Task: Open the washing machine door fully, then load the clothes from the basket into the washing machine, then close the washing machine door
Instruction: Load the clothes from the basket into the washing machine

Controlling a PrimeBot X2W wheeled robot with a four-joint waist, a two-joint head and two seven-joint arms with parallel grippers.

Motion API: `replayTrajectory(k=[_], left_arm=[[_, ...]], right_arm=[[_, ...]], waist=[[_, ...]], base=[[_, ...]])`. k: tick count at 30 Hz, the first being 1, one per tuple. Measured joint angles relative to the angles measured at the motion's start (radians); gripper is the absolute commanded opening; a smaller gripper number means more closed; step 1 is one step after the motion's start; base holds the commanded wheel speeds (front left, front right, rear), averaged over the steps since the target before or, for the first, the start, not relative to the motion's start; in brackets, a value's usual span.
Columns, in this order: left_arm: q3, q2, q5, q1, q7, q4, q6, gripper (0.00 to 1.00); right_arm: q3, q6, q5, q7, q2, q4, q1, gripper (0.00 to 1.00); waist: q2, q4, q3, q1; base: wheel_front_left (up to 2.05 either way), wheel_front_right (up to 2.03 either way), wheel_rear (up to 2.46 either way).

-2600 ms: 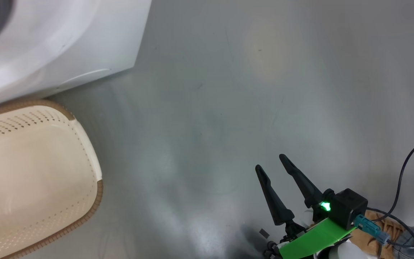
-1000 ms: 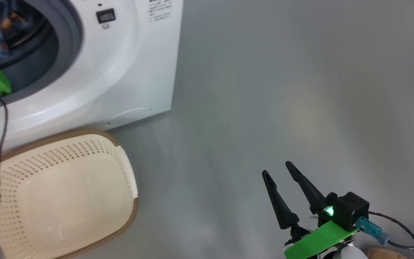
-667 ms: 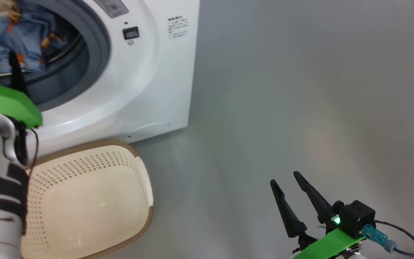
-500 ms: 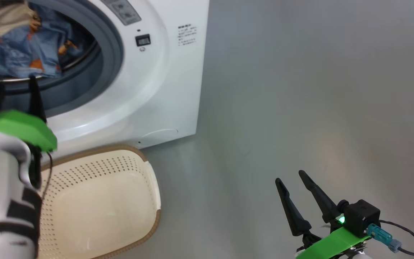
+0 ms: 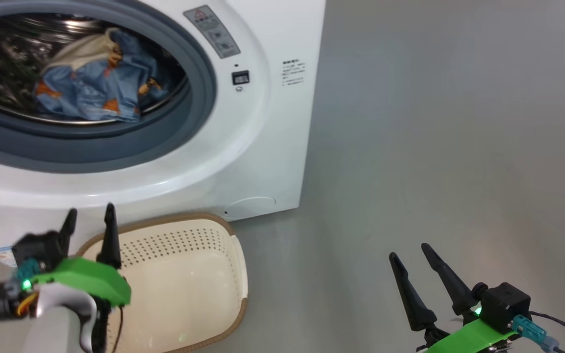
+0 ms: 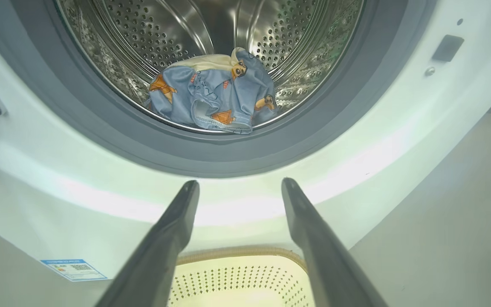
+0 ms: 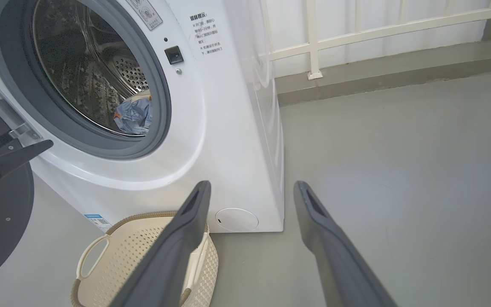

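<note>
clothes [image 6: 211, 91] in drum [image 6: 301, 42], basket [image 5: 174, 245] empty | door [image 7: 2, 221] likely stiff, glossy: push free edge, far from hinge [image 7: 4, 117] | both jaws wide, empty

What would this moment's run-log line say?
clothes: in drum | basket: looks empty | washing machine door: open | left gripper: open, by basket | right gripper: open, holding nothing

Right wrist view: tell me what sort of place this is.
Likely a laundry or utility area, perhaps a balcony. A white front-loading washing machine stands on a bare grey floor, a perforated laundry basket sits in front of it, and a white railing runs along the back.
</note>
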State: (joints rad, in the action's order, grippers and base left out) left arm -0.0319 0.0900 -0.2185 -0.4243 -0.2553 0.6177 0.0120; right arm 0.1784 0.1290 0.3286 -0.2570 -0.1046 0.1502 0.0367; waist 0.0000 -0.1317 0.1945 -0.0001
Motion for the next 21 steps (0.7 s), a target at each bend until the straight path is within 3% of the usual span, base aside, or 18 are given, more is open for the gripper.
replayTrajectory(k=[13,21], left_arm=[[-0.024,-0.043,0.030,0.336,0.000,-0.230,0.002,1.00],[-0.044,-0.045,0.030,0.426,0.000,-0.321,0.010,1.00]], right_arm=[[-0.018,0.000,0.000,0.000,-0.012,0.003,-0.050,1.00],[-0.027,0.000,0.001,0.000,-0.018,-0.001,-0.062,1.00]], waist=[[0.0000,0.053,-0.103,0.0000],[0.0000,0.087,-0.142,0.0001]], base=[[0.00,0.00,0.00],[0.00,0.00,0.00]])
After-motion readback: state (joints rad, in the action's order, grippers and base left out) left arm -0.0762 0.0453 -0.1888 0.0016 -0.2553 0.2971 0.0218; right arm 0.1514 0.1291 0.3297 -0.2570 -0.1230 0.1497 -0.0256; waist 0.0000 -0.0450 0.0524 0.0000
